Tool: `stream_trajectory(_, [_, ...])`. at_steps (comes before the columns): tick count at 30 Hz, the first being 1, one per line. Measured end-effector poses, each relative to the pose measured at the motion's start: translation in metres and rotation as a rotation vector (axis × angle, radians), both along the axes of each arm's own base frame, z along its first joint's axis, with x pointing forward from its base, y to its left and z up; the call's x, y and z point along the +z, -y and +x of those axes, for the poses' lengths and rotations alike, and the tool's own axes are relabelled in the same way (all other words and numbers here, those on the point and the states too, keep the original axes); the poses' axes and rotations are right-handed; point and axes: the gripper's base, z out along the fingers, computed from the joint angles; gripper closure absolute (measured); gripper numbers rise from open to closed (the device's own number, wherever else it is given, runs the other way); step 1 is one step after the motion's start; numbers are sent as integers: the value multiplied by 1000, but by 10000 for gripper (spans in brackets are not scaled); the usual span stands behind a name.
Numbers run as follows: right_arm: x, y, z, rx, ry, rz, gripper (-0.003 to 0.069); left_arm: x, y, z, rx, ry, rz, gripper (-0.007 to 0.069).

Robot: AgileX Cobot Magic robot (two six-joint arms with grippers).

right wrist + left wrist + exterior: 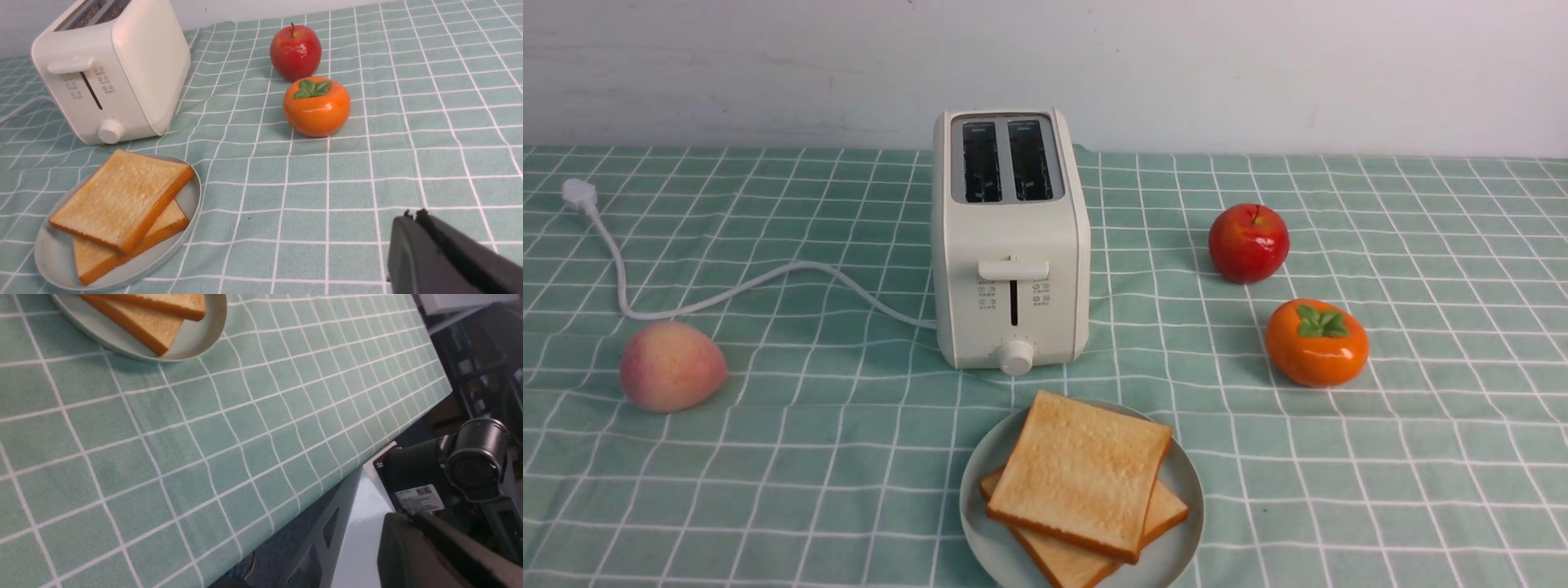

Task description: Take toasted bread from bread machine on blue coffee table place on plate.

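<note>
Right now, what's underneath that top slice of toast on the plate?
Under the top slice lies a second slice, skewed, its corners poking out, on the plate. Its middle is covered.

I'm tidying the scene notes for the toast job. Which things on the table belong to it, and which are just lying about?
Belong to the job:
toast slices, both stacked on the plate
toaster, slots empty
checked table

Just lying about:
red apple
orange persimmon
peach

A peach [672, 365] lies far left — a red apple [1248, 242] and an orange persimmon [1316, 342] sit near each other, right.
</note>
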Motion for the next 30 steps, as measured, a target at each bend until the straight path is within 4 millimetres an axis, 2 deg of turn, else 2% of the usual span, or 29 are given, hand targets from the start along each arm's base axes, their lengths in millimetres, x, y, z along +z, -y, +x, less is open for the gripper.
stream_trajectory(4, [2, -1, 4, -1, 74, 15, 672, -5, -8, -32, 38, 119, -36, 638])
stream_trajectory(7, [4, -1, 4, -2, 100, 20, 668, -8, -15, -42, 90, 222, -10, 638])
stream_trajectory(16, [4, -1, 4, -2, 100, 20, 659, 1, -34, -28, 319, 475, 87, 638])
stream_trajectory(30, [4, -1, 4, -2, 100, 20, 646, 0, -35, -26, 341, 496, 84, 638])
